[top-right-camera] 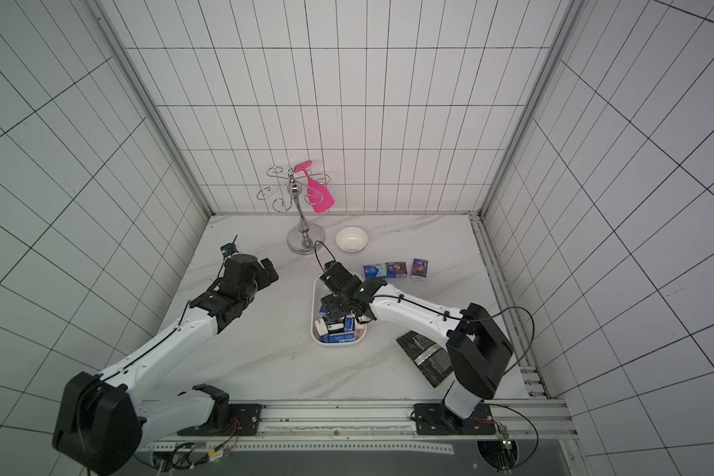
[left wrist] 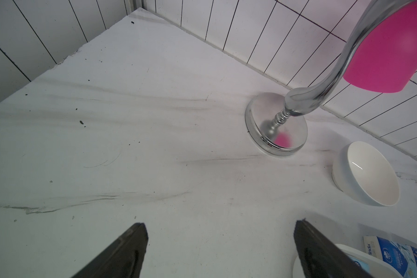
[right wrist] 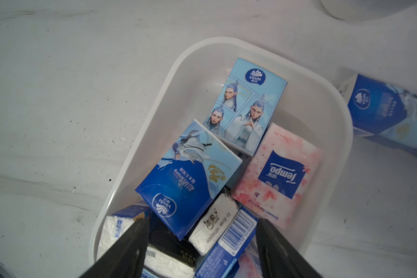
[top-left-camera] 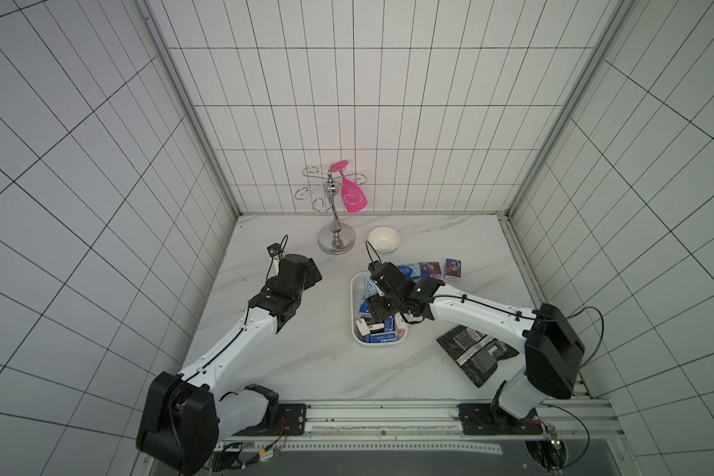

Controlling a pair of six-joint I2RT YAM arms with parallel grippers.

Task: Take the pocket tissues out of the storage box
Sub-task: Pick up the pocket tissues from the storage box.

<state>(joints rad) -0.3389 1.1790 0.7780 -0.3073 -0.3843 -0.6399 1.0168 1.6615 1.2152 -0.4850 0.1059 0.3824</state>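
Now I'm reading Vinda and Tempo on pocket tissues [right wrist: 190, 178] in the storage box [right wrist: 330, 108], right pincer [right wrist: 201, 221] gaping wide above.

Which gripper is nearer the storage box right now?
Right. The right gripper hangs directly over the storage box, jaws open above the pocket tissues. The left gripper sits off to the box's side over bare table, open, apart from it.
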